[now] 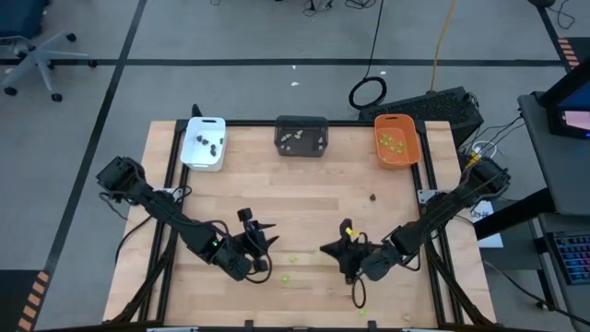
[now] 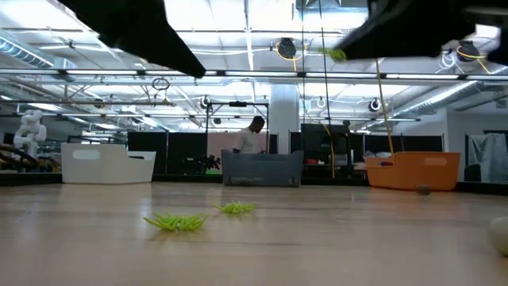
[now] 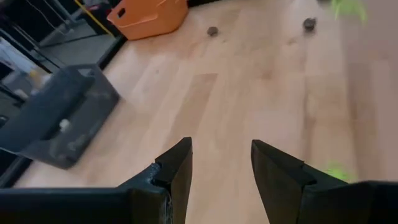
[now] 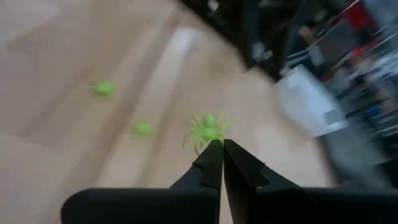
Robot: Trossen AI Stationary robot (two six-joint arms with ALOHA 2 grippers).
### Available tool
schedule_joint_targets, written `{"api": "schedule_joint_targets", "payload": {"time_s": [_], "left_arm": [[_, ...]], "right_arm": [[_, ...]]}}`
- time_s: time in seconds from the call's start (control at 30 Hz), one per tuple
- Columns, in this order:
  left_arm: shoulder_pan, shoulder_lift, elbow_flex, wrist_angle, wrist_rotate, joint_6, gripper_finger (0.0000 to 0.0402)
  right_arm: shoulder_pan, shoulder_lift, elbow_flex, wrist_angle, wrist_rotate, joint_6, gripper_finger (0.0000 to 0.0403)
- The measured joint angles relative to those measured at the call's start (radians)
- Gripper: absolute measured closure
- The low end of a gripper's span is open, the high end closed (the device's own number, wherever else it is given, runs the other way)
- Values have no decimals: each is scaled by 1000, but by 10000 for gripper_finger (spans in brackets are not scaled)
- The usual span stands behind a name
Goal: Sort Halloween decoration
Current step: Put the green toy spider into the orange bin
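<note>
Right gripper [image 4: 217, 144] pinching green spider [image 4: 207, 129]; lift straight, carry far-right to orange tray [image 1: 397, 141]. Left gripper [image 3: 221, 165] open, empty, waiting near-left.

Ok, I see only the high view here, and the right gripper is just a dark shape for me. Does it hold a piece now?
Observer: Yes. The right wrist view shows the right gripper shut on a lime green spider, pinched at the fingertips.
Operator: Is the spider on the wood or in the air?
Observer: In the air. In the low view it hangs high above the table.
Operator: And the left gripper, does it hold anything?
Observer: No. The left wrist view shows the left gripper open, with nothing between its fingers.
</note>
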Motion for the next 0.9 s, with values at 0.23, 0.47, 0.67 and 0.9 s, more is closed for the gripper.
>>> {"api": "schedule_joint_targets", "payload": {"time_s": [0.23, 0.47, 0.67, 0.9], "left_arm": [[76, 0, 0, 1, 0, 128, 240], [159, 0, 0, 1, 8, 243, 240], [217, 0, 0, 10, 38, 317, 240], [260, 0, 0, 91, 166, 425, 240]], "right_arm": [[-8, -90, 0, 0, 160, -197, 403], [-31, -115, 1, -3, 188, -304, 403], [-40, -115, 1, -39, 188, -514, 403], [-40, -115, 1, -34, 257, -716, 403]]}}
